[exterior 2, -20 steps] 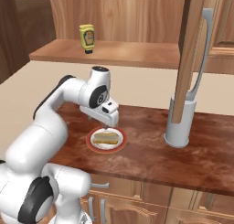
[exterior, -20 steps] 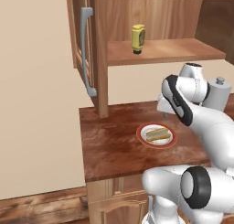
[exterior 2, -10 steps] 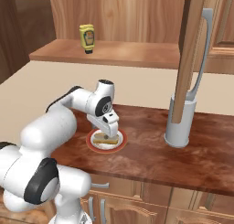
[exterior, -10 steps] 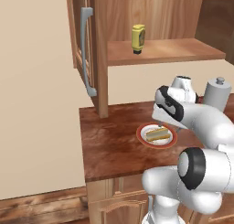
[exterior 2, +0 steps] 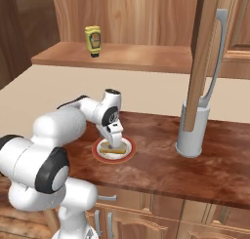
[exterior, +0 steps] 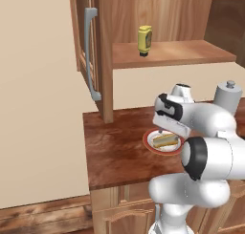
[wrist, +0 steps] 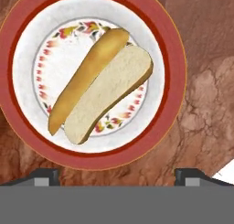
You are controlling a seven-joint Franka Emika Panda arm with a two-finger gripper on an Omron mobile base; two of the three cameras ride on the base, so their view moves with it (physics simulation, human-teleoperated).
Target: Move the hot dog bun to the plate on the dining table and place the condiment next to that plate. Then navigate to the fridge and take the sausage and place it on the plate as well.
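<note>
The tan-yellow hot dog bun [wrist: 100, 93] lies split open on a white plate with a red rim [wrist: 176, 81], which rests on the dark wood counter. My gripper [wrist: 116, 175] hangs open just above the bun [exterior: 165, 141], its fingertips [wrist: 45, 175] apart by the rim of the plate. From the right base view the gripper [exterior 2: 116, 140] sits low over the bun [exterior 2: 111, 146]. The yellow condiment bottle [exterior: 144, 41] stands upside down on the wooden shelf above [exterior 2: 93, 41]. The all-white plate, dining table, fridge and sausage are out of view.
A grey canister [exterior 2: 193, 135] stands on the counter [exterior 2: 195, 169] to the right of the plate. An open wooden cabinet door with a grey handle [exterior: 91, 54] juts out at the left. The shelf [exterior: 182, 54] overhangs the back of the counter.
The arm has folded down and lowered the hand from above the counter to just over the bun on the red-rimmed plate. Bun and bottle have not moved.
</note>
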